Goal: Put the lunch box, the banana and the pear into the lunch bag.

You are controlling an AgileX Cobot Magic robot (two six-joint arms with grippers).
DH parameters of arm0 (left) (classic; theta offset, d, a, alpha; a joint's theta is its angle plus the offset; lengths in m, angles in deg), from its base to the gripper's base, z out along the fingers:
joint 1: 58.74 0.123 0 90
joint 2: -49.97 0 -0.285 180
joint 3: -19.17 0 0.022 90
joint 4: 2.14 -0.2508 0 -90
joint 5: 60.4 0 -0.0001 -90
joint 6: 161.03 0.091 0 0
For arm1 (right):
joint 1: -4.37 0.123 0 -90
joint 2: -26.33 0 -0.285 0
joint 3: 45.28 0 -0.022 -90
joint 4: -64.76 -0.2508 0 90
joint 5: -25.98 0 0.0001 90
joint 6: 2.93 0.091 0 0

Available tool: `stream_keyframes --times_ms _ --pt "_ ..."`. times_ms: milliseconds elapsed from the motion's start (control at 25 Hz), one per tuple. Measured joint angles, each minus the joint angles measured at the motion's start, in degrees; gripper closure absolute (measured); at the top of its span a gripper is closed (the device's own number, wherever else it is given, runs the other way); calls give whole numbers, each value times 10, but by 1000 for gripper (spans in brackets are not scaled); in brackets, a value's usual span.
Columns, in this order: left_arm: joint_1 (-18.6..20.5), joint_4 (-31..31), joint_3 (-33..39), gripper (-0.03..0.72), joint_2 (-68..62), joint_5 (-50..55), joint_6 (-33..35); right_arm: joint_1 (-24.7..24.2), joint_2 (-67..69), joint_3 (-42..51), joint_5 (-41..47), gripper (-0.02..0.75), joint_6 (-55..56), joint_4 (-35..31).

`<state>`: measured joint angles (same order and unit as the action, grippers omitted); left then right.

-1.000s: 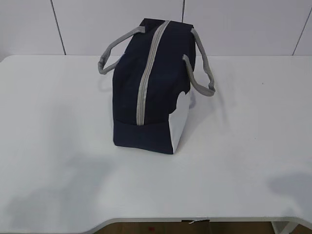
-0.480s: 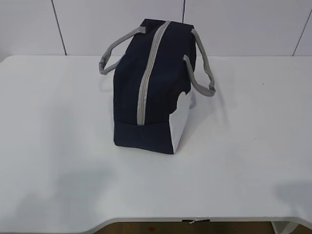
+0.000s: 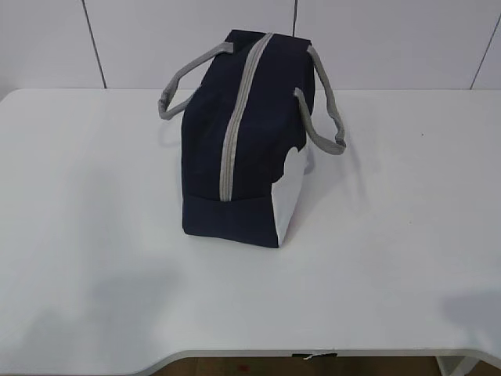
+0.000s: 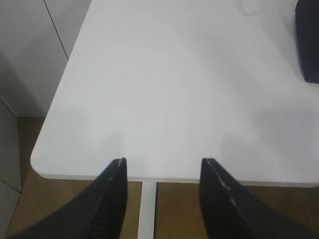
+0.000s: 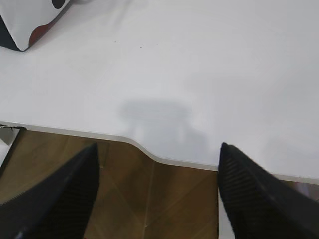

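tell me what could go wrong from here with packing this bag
1. The lunch bag looks zipped shut along its grey zipper, so nothing goes in until it is opened.
2. It stands tall; pulling the zipper one-handed may tip or drag it.
3. No food is in view, and both open grippers hang at the table edge.

Table (image 3: 94,258) — bare white surface left, right and in front of the lunch bag (image 3: 243,149), open to approach from the near edge. Sole obstacle: the bag, standing mid-table toward the back, zipper (image 3: 235,133) closed along its top, grey handles (image 3: 325,102) looping out to both sides — wall close behind
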<state>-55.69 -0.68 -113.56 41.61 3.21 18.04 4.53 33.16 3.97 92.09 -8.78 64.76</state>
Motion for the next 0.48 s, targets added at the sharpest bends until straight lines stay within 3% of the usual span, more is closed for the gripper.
stream_keyframes --times_ms 480 --pt "0 0 0 360 0 0 0 0 0 0 0 150 0 0"
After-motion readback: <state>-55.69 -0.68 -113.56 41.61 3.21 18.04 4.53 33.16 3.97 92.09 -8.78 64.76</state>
